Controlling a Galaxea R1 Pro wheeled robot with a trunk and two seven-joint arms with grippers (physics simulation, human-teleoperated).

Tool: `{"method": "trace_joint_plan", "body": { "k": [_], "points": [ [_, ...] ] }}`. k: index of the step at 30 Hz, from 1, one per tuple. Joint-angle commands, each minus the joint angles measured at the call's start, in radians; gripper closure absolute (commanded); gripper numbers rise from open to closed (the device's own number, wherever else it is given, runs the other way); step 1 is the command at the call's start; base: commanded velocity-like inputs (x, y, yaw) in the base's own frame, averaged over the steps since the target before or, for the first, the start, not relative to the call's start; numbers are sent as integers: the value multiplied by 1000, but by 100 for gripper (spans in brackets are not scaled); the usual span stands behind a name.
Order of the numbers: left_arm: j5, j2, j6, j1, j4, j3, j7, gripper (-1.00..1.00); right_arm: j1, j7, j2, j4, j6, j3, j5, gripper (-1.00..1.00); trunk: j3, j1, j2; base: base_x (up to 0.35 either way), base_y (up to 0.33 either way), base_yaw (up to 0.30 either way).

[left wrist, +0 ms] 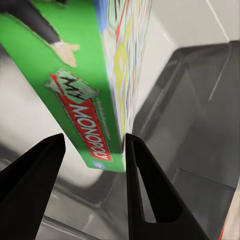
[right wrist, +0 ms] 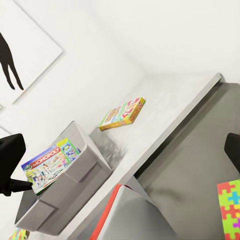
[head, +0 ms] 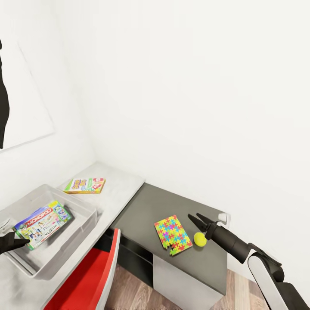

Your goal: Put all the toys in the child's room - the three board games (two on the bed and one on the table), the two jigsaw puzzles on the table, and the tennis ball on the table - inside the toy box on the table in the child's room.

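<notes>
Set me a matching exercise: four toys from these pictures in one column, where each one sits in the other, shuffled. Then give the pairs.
Things:
1. Monopoly box
2. green, red and yellow game box
3. jigsaw puzzle
4. tennis ball

Places:
A. flat on the dark grey lower desk, nearer the red chair
B. flat on the light grey desk top, beyond the bin
C. leaning inside the grey bin, between the open left claw tips
D. on the dark desk, just beside the open right claw

Pairs: 1-C, 2-B, 3-A, 4-D

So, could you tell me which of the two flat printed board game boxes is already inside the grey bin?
The Monopoly box, leaning in the light grey toy box; the green-red-yellow box lies on the desk behind.
</notes>
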Motion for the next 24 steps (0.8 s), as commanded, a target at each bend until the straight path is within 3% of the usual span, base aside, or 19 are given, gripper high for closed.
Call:
{"method": "trace_joint_plan", "body": {
  "k": [1,14,24],
  "points": [
    [-1,0,9,-1,0,2,-5,100,-1,0,0,0,8,0,-9,-100,-4,1,-2,0,0,0],
    [4,9,9,-1,-6,2,-17,100,-1,0,0,0,7,0,-9,-100,-13,1,-2,0,0,0],
    [-2,14,8,-1,-8,0,-106,100,-1,0,0,0,7,0,-9,-100,-13,1,-2,0,0,0]
  ]
}}
